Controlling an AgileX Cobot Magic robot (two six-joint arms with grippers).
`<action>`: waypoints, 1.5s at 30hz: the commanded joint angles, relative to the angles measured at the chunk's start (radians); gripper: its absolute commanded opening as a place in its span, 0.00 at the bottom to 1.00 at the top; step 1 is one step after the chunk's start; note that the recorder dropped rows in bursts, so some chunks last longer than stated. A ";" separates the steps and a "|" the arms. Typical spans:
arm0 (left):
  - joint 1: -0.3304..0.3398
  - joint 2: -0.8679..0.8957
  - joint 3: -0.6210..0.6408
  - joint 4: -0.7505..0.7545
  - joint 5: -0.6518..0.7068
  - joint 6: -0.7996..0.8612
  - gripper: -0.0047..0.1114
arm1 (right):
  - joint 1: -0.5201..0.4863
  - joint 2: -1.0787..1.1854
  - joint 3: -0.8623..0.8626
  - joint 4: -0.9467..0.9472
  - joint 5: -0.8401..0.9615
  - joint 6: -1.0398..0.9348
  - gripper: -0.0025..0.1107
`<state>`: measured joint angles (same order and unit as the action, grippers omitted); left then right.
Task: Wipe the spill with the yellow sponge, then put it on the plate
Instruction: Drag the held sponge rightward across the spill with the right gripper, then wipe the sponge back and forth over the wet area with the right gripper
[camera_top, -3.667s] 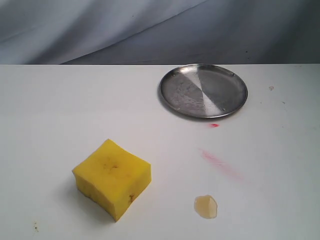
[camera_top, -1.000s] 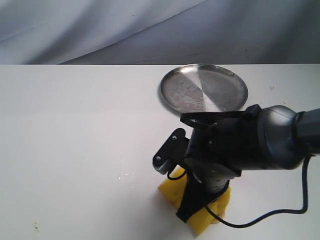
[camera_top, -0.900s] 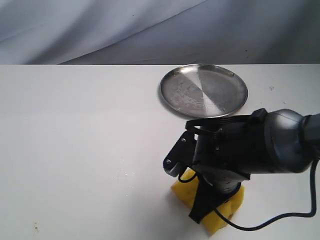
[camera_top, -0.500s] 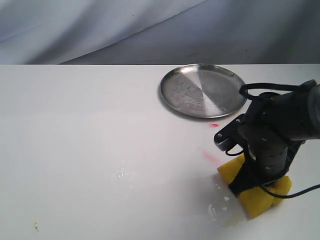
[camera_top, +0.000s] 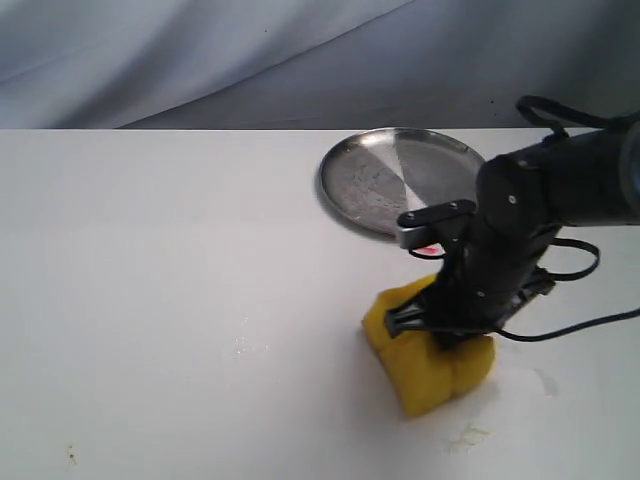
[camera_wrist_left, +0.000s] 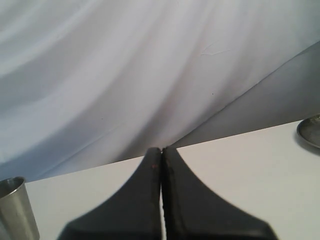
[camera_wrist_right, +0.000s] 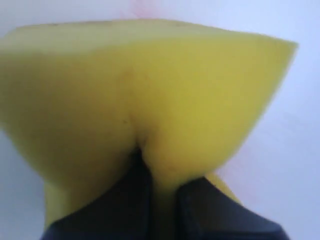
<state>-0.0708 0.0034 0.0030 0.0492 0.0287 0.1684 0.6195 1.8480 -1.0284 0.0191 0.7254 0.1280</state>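
Note:
The yellow sponge (camera_top: 428, 362) rests on the white table, squeezed in the middle by my right gripper (camera_top: 446, 334), which is shut on it from above. In the right wrist view the sponge (camera_wrist_right: 150, 85) bulges around the gripper (camera_wrist_right: 161, 196) and fills most of the picture. The silvery plate (camera_top: 405, 180) lies just behind the sponge, with the arm crossing its near rim. No amber spill shows; only a faint wet smear (camera_top: 466, 437) marks the table in front of the sponge. My left gripper (camera_wrist_left: 161, 150) is shut on nothing, far from the sponge.
The pink-red streak is hidden behind the sponge and arm. A faint damp patch (camera_top: 545, 381) lies right of the sponge. In the left wrist view a metal cup (camera_wrist_left: 15, 206) stands at one edge and the plate's rim (camera_wrist_left: 311, 132) at the other. A grey cloth backdrop hangs behind the table.
The right gripper dragged the sponge rightward over the puddle, which no longer shows. In the last half second it moved left and toward the plate, turning about its wrist.

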 joint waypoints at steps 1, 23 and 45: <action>0.002 -0.003 -0.003 -0.007 -0.007 -0.009 0.04 | 0.081 0.036 -0.128 0.072 0.042 -0.023 0.02; 0.002 -0.003 -0.003 -0.007 -0.007 -0.009 0.04 | 0.235 0.055 0.083 -0.307 0.201 0.189 0.02; 0.002 -0.003 -0.003 -0.007 -0.007 -0.009 0.04 | -0.189 0.021 -0.002 -0.254 0.188 0.166 0.02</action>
<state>-0.0708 0.0034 0.0030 0.0492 0.0287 0.1684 0.4472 1.8564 -0.9579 -0.3598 1.0018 0.3651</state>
